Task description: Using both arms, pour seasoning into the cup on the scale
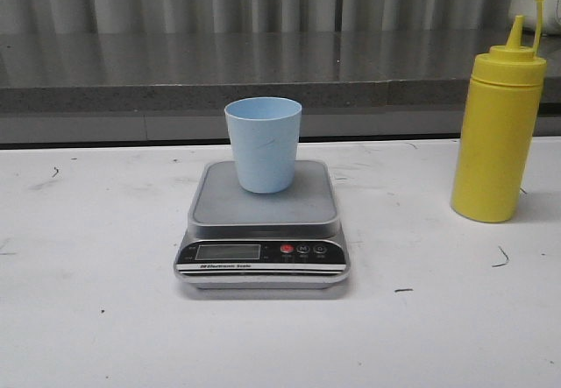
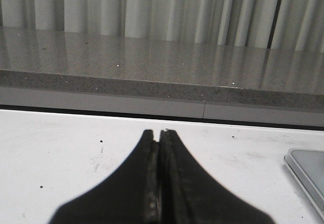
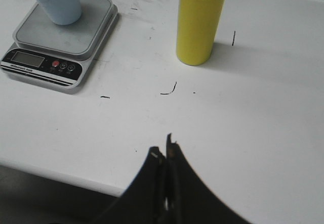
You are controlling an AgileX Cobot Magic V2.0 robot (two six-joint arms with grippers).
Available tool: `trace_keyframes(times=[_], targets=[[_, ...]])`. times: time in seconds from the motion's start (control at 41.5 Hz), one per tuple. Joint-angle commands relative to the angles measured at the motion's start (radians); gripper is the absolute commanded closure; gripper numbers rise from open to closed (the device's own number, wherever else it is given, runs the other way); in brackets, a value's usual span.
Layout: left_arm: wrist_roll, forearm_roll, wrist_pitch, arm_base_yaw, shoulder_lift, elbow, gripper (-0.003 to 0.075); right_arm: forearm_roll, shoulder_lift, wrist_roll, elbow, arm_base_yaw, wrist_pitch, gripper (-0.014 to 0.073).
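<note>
The pale blue cup (image 1: 263, 144) stands upright on the grey platform of the silver scale (image 1: 263, 226) at the table's middle; both also show in the right wrist view, cup (image 3: 55, 0) on scale (image 3: 61, 37). The yellow seasoning bottle (image 1: 500, 130) stands upright at the right, its cap hanging off the nozzle, seen too as bottle (image 3: 198, 20). My left gripper (image 2: 158, 131) is shut with nothing in it, well above the white table to the left of the scale's corner (image 2: 308, 172). My right gripper (image 3: 164, 145) is shut and empty near the table's front edge, well short of the bottle. Neither arm appears in the front view.
A grey stone ledge (image 1: 175, 77) with a curtain behind runs along the table's far side. The table's front edge (image 3: 61, 176) lies just beside the right gripper. Small dark marks (image 3: 169, 90) dot the white tabletop.
</note>
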State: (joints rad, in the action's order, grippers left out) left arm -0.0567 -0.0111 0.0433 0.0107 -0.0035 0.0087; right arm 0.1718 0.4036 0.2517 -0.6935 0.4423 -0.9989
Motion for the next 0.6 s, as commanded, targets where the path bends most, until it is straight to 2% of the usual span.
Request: trace_keyframes(times=[0.0, 0.506, 0.579], targets=[[0.000, 0.000, -0.086, 0.002, -0.023, 0.014, 0.0740, 0.022, 0.006, -0.005, -0.036, -0.002, 0.063, 0.0715], [0.000, 0.000, -0.086, 0.002, -0.023, 0.014, 0.0740, 0.022, 0.004, -0.005, -0.032, -0.002, 0.065, 0.0715], [0.000, 0.000, -0.086, 0.002, -0.023, 0.014, 0.0740, 0.028, -0.019, -0.005, -0.007, -0.026, 0.081, 0.0715]])
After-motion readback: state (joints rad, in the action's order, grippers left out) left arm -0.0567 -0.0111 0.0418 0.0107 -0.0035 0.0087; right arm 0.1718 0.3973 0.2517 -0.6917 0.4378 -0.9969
